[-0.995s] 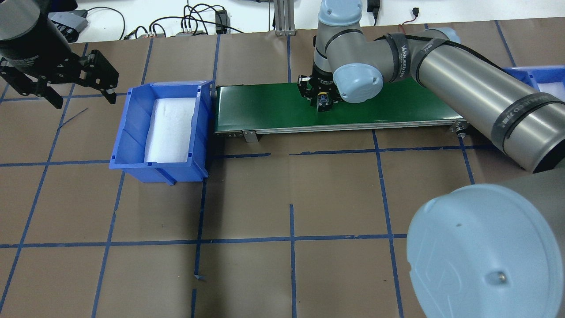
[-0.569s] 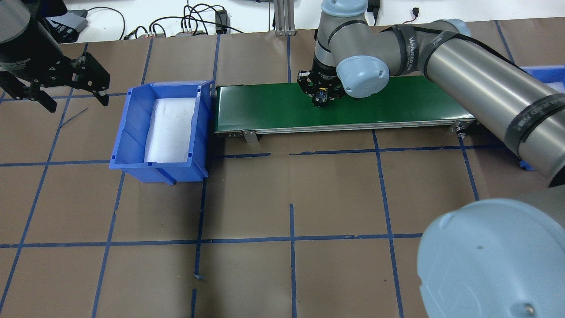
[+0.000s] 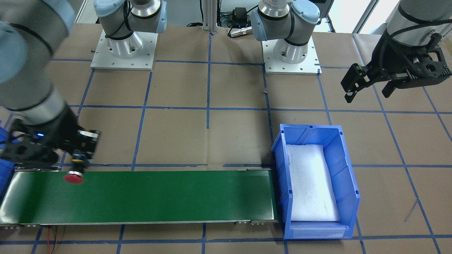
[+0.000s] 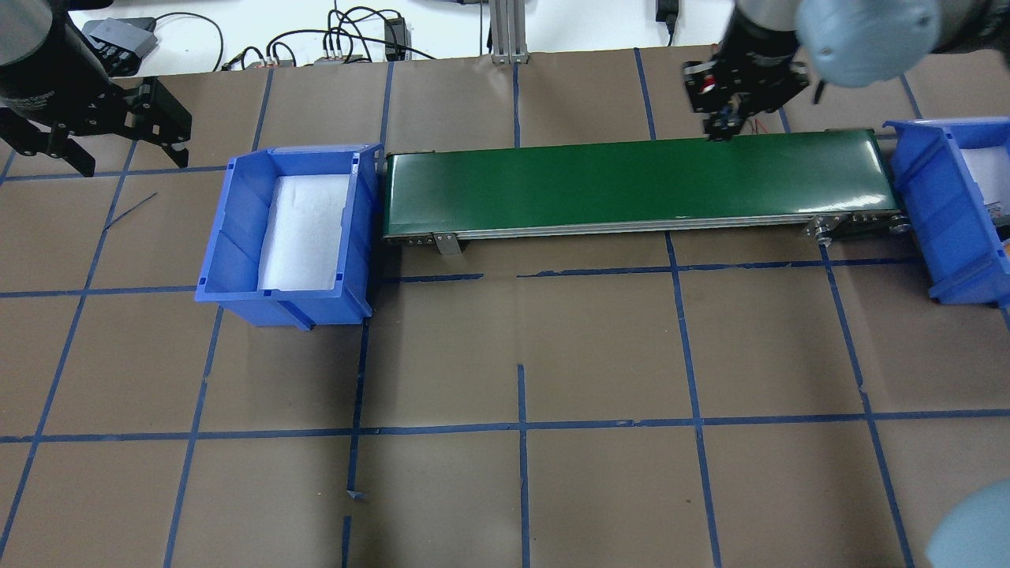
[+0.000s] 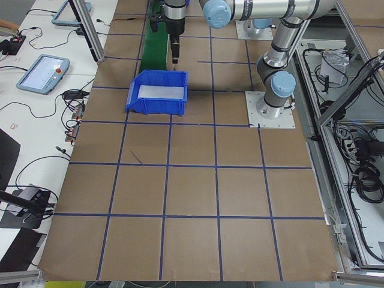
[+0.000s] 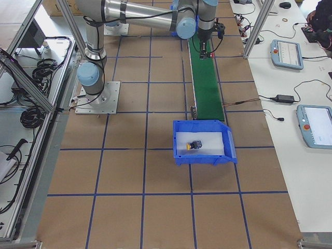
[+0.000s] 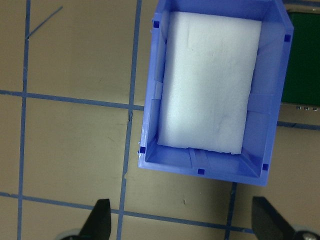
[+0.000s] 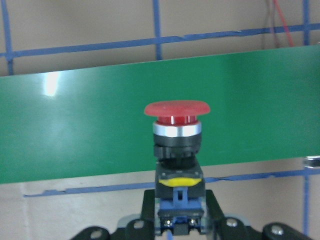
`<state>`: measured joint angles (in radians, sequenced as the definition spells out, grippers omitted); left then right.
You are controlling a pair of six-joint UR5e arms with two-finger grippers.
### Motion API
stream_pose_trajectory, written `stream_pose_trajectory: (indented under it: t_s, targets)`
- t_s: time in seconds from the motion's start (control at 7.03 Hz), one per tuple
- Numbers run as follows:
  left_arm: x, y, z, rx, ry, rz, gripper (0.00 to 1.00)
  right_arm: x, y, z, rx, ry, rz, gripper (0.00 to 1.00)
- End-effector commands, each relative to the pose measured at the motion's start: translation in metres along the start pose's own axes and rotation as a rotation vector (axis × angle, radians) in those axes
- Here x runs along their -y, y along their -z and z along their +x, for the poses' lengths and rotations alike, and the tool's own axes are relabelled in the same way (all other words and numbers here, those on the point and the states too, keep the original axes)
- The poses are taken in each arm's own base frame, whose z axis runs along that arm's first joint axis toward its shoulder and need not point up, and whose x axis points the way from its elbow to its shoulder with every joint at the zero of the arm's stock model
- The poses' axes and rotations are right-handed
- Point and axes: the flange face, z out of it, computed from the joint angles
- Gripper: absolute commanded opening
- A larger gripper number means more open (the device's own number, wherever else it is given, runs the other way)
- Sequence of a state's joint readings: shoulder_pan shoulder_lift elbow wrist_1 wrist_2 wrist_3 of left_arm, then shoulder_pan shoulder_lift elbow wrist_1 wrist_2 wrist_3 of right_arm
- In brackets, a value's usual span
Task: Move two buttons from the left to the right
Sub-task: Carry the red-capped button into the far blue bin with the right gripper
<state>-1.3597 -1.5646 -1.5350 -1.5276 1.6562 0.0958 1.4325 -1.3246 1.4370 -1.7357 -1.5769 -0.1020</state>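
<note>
My right gripper [image 3: 79,157] is shut on the red button [image 3: 73,177], holding it cap-out above the back edge of the green conveyor belt [image 3: 159,194] near its right end. The right wrist view shows the red button [image 8: 177,120] with its black collar and black block clamped in the gripper [image 8: 178,216]. In the overhead view this gripper [image 4: 721,125] hangs over the belt's far edge. The yellow button [image 6: 194,146] lies on white foam in the right blue bin [image 6: 229,151]. My left gripper [image 4: 132,164] is open and empty, left of and behind the left blue bin [image 4: 229,229].
The left blue bin [image 7: 150,125] holds only white foam. The right blue bin [image 4: 923,205] stands just past the belt's right end. Cables and boxes lie along the table's far edge [image 4: 355,39]. Blue tape lines cross the brown table.
My right arm has carried the red button to the right, from the belt's middle to near its right end. My left gripper has drifted a little left and back, still open.
</note>
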Motion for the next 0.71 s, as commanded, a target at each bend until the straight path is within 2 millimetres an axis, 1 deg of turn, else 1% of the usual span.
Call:
stream_pose_trajectory:
  t_s: [0.0,0.14,0.28,0.43,0.57]
  targets:
    - [-0.002,-0.007,-0.002,0.005,0.002,-0.008,1.00,-0.035,0.025,0.213,-0.040,0.128,-0.036,0.03]
    - [-0.003,-0.006,-0.002,0.004,0.003,-0.011,1.00,-0.051,0.016,0.290,-0.040,0.162,-0.040,0.03]
    - [-0.004,-0.006,-0.001,0.004,0.001,-0.015,1.00,-0.044,-0.021,0.340,-0.041,0.214,-0.038,0.02]
    - [-0.005,-0.007,0.001,0.001,-0.002,-0.024,1.00,-0.039,-0.069,0.383,-0.023,0.221,-0.050,0.02]
    - [-0.006,-0.008,0.000,0.003,-0.003,-0.036,1.00,-0.032,-0.094,0.395,-0.027,0.230,-0.046,0.03]
